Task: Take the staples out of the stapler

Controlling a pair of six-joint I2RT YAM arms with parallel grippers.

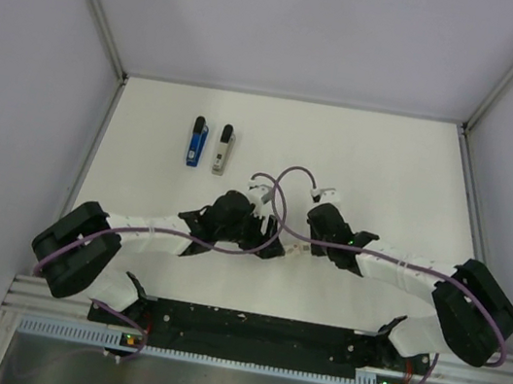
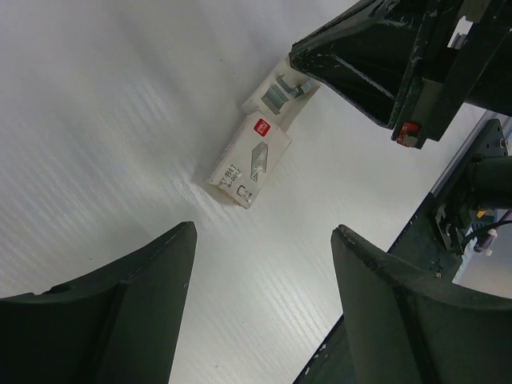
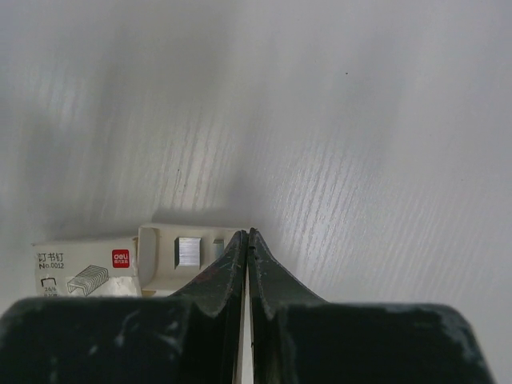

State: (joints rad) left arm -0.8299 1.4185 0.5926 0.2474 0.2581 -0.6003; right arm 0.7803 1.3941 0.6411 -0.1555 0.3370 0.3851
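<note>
Two staplers lie at the far left: a blue one (image 1: 196,142) and, just to the right, a grey one, each with a black end. Both grippers are well short of them at mid-table. My left gripper (image 1: 271,242) (image 2: 264,240) is open and empty above the table. A white staple box (image 2: 250,160) lies ahead of it, its tray (image 2: 276,90) slid out. My right gripper (image 1: 299,243) (image 3: 248,232) is shut, its tips at the tray's edge (image 3: 160,240) beside a block of staples (image 3: 189,250).
The white table (image 1: 389,165) is walled at the left, back and right. A black rail (image 1: 253,330) with the arm bases runs along the near edge. Purple cables (image 1: 283,182) loop above the two wrists.
</note>
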